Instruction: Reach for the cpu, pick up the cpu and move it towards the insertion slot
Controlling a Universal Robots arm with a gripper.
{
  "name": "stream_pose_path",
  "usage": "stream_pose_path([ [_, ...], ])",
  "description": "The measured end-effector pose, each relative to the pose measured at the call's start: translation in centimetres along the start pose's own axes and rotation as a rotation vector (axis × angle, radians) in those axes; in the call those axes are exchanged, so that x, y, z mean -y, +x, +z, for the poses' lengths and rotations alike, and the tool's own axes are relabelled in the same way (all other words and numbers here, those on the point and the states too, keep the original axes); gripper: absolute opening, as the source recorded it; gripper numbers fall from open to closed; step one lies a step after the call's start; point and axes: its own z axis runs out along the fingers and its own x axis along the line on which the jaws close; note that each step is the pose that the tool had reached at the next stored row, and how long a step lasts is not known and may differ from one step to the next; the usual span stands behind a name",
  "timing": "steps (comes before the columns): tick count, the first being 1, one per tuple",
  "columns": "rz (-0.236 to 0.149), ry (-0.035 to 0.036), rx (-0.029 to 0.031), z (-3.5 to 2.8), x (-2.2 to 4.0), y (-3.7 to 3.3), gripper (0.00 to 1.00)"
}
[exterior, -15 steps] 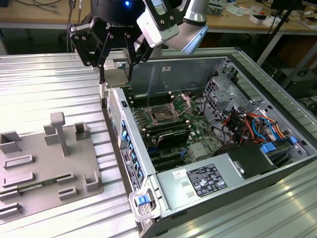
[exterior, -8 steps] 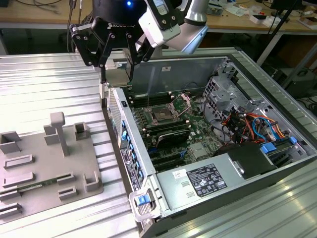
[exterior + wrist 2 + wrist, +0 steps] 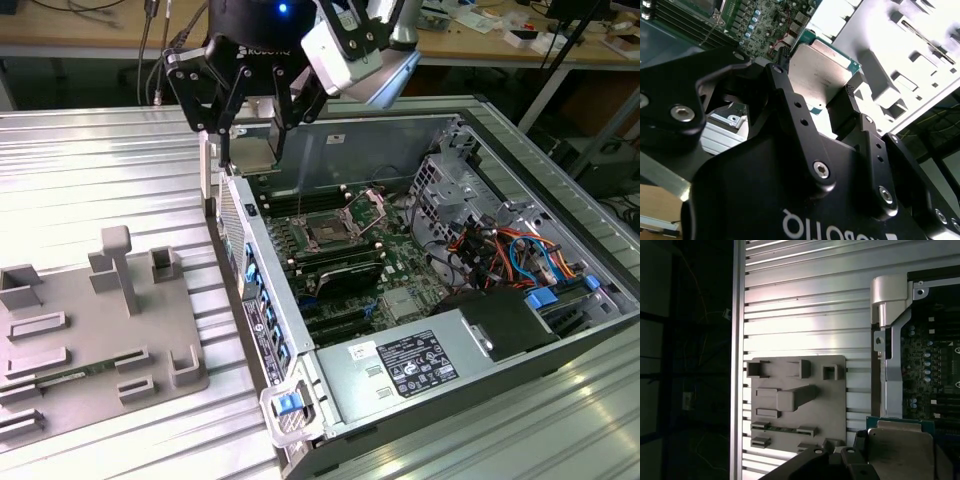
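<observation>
Black fingers (image 3: 852,107) hide the edges of the cpu (image 3: 817,75) they clamp. The exterior view shows the gripper (image 3: 245,140) above the case wall, the insertion slot (image 3: 330,230) apart.

Matt black metal on the gripper (image 3: 815,107), with bright steel screw heads. Brushed, pale silvery metal on top of the cpu (image 3: 817,72), thin green rim (dull sheen, no glare). Ribbed aluminium surface (image 3: 100,170), smooth and softly reflective. Matt grey plastic holder tray (image 3: 90,330). Bare sheet-metal computer case (image 3: 480,120); green circuit board around the insertion slot (image 3: 328,232), its frame shiny metal.
</observation>
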Motion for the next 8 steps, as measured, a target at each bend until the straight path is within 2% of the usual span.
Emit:
stream_pose_path([
  [8, 0.000, 0.0000, 0.0001, 0.02, -0.07, -1.88, 0.55],
])
